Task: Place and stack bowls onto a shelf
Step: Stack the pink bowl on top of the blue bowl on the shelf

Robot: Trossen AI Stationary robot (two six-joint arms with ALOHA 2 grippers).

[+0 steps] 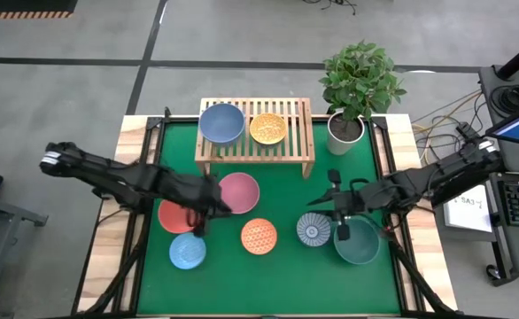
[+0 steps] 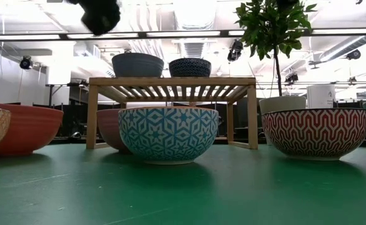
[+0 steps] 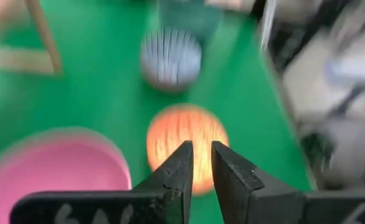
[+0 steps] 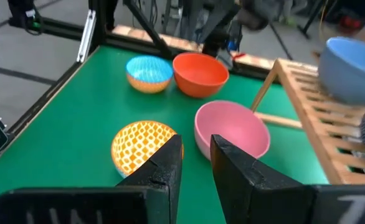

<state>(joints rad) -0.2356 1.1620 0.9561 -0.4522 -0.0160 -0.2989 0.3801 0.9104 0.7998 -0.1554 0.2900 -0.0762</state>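
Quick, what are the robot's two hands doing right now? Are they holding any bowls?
Left hand: nearly shut, holding nothing, above the pink bowl.
Right hand: nearly shut, holding nothing, near the dark teal bowl.

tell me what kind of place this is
Probably a robotics lab or workshop: the green table stands on a bare concrete floor, with loose cables beside it and strip lights overhead.

Two bowls, plain blue (image 1: 221, 122) and yellow patterned (image 1: 267, 128), are parked abreast on the slatted light-wood shelf (image 1: 299, 152); six others are left scattered on the green mat.
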